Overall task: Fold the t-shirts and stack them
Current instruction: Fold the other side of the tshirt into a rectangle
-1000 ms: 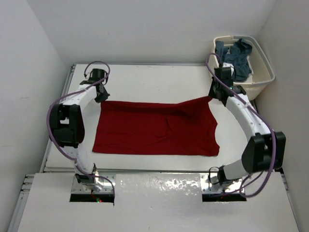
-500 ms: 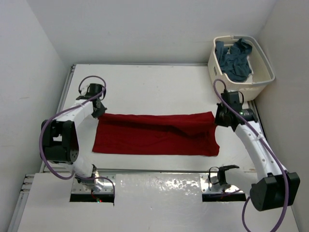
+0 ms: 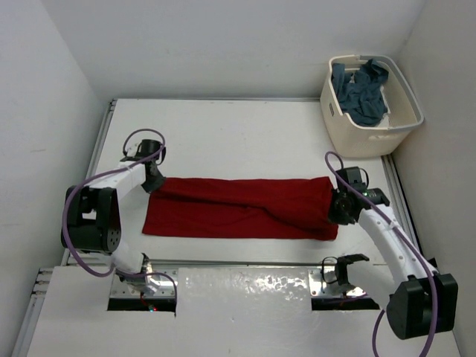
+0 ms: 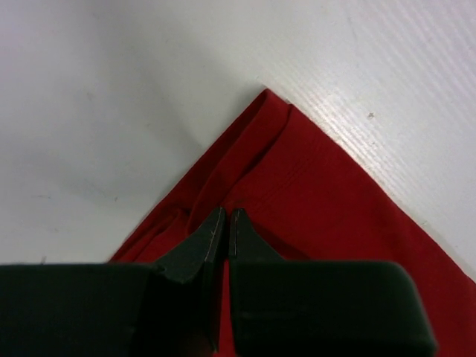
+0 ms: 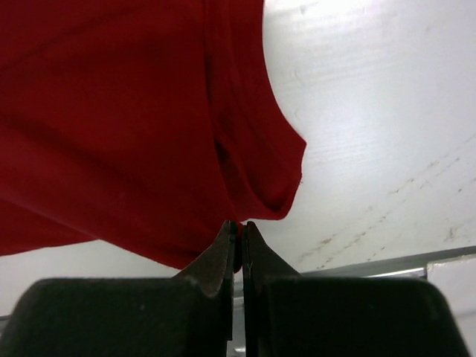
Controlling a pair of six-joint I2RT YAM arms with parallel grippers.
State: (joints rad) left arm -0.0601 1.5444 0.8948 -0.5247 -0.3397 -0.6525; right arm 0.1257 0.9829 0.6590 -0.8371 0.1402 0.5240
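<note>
The red t-shirt lies across the middle of the table as a long band, its far part doubled over toward the near edge. My left gripper is shut on its left far corner; the left wrist view shows the jaws pinching red cloth. At the right end, my right gripper is shut on the cloth, and in the right wrist view a red fold hangs from the closed tips. A slate blue-grey t-shirt sits crumpled in the basket.
The cream laundry basket stands at the back right corner of the table. White walls close in on both sides and behind. Bare white tabletop stretches behind the red shirt. A metal strip runs between the arm bases.
Both grippers have moved toward the near edge, drawing the red shirt's far edge with them. The right one has come down from beside the basket. The visible red band is narrower.
</note>
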